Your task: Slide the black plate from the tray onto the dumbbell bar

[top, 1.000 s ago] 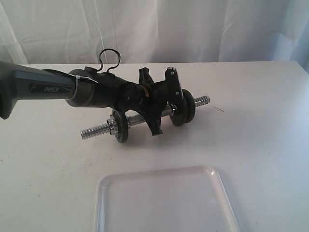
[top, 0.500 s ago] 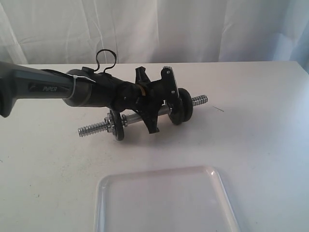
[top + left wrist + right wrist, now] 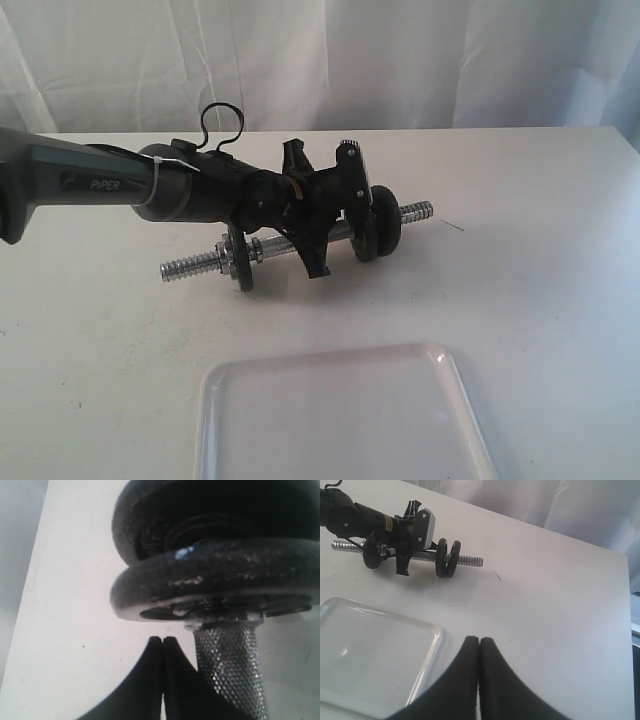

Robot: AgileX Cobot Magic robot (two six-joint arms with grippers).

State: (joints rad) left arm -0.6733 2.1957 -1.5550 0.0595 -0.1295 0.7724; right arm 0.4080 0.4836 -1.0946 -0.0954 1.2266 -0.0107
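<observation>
Exterior view: the black plate (image 3: pixel 388 222) is off the tray (image 3: pixel 330 353) and sits on the bar (image 3: pixel 275 243), near its right-hand threaded end and face to face with a second black disc (image 3: pixel 364 236). A smaller disc (image 3: pixel 241 262) sits toward the opposite end. The bar rests on the white table (image 3: pixel 540 300) and the tray holds nothing, so by my judgement the sliding step is done and only the withdrawal remains. In the left wrist view the left claw (image 3: pixel 162 647) is clenched with its tips pressed together and nothing between them; it lies just beside the knurled grip, not around it, close under the nearer disc. The right claw (image 3: pixel 479 647) is likewise clenched and empty, and hangs high over the table's right side, well apart from the bar. The next move calls for the left claw to lift straight off and back without brushing the discs — the bar rests on round edges and would likely roll if nudged. Room is ample: bare table lies to the right of the bar and between the bar and the tray rim. The far table edge by the curtain (image 3: pixel 400 60) is the nearest boundary, though not close.
</observation>
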